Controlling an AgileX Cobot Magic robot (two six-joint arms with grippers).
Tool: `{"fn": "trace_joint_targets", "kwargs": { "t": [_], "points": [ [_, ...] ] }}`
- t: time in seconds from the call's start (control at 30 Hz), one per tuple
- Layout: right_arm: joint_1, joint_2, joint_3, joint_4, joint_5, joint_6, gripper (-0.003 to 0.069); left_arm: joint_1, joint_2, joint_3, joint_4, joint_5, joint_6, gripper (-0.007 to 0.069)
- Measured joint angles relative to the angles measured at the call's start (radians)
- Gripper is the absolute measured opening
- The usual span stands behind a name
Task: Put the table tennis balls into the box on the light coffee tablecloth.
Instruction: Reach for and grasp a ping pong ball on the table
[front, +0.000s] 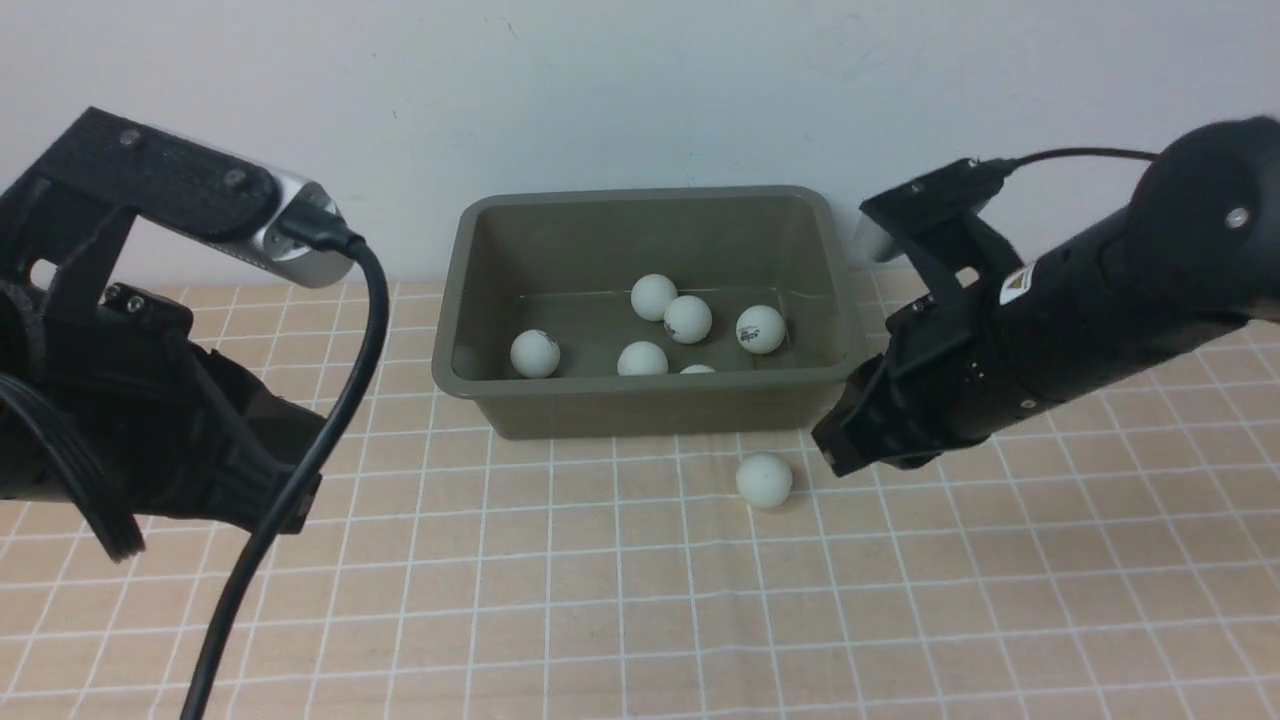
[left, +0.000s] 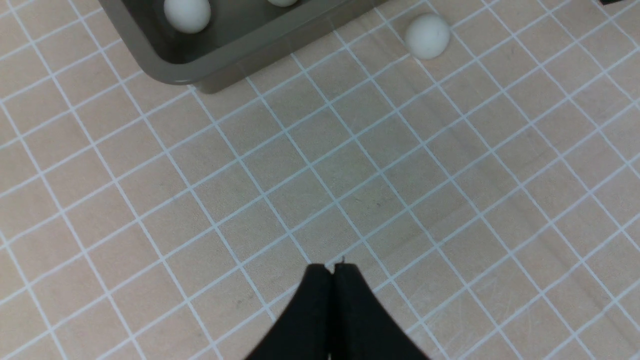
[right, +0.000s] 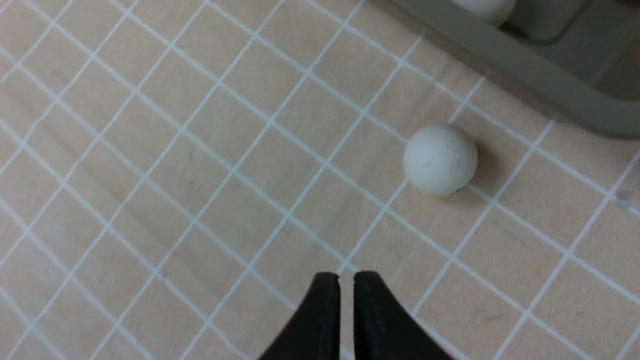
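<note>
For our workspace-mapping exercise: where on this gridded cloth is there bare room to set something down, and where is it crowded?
Barest: the near tablecloth, bordered by the left arm, the right arm and the loose ball. Crowded: the strip before the box, beside the right gripper, where that ball lies; six balls sit inside the box.

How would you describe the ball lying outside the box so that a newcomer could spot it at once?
Find the green box at the back of the checked cloth. Just in front of its near wall, toward the right, sits one white ball. The other balls lie inside the box; it alone is outside.
</note>
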Motion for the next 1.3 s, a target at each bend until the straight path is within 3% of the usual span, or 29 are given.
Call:
{"fn": "trace_joint_targets", "kwargs": {
  "t": [0.33, 0.47, 1.17, 1.3],
  "points": [
    [0.0, 0.162, 0.002, 0.113, -0.153, -0.01, 0.0408, 0.0, 0.0, 0.0, -0.028, 0.004, 0.0, -0.0069],
    [0.0, 0.22, 0.0, 0.117, -0.205, -0.016, 0.0469, 0.0, 0.0, 0.0, -0.03, 0.008, 0.0, -0.0069],
    [0.001, 0.441, -0.123, 0.125, -0.259, -0.085, 0.0464, 0.0, 0.0, 0.0, -0.03, 0.008, 0.0, -0.0069],
    [0.001, 0.439, -0.127, 0.124, -0.247, -0.085, 0.0343, 0.0, 0.0, 0.0, -0.03, 0.008, 0.0, -0.0069]
  ]
}}
